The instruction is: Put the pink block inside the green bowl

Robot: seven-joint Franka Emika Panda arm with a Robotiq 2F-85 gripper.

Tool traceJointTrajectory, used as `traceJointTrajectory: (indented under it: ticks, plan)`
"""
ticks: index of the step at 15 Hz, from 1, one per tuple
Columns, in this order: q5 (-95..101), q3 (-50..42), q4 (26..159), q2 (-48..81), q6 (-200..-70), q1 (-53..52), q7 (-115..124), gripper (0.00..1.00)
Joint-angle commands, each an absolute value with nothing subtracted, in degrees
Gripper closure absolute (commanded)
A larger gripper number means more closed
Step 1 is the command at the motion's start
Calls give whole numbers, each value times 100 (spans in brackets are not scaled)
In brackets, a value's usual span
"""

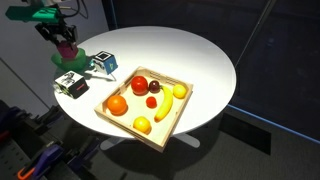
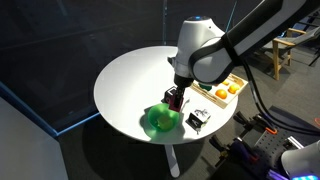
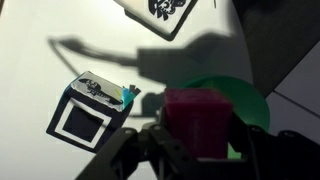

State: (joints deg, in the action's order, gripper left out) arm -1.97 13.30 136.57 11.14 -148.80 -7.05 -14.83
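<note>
The pink block (image 3: 198, 120) is a magenta cube clamped between my gripper's (image 3: 198, 138) two dark fingers, so the gripper is shut on it. In the wrist view the green bowl (image 3: 248, 100) lies right behind and beside the block, partly covered by it. In both exterior views the gripper (image 1: 65, 46) (image 2: 175, 98) hangs a little above the table with the block (image 1: 67, 48) over the edge of the green bowl (image 1: 77, 60) (image 2: 160, 120).
A blue-and-white cube (image 3: 90, 112) (image 1: 103, 63) sits close beside the bowl. A dark grey-and-white block (image 3: 165, 12) (image 1: 70, 85) (image 2: 197, 119) lies near the table edge. A square wooden tray (image 1: 172, 118) (image 2: 222, 99) holds several fruits. The round white table (image 1: 185, 55) drops off nearby.
</note>
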Motion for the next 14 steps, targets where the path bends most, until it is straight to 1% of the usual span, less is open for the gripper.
traceJointTrajectory:
  ticks: [1, 14]
  plan:
    - [-371, 1408, 13476, 1325, -14934, -702, -1799, 70]
    - [-225, 1492, 13326, 1832, -15339, -671, -1785, 70]
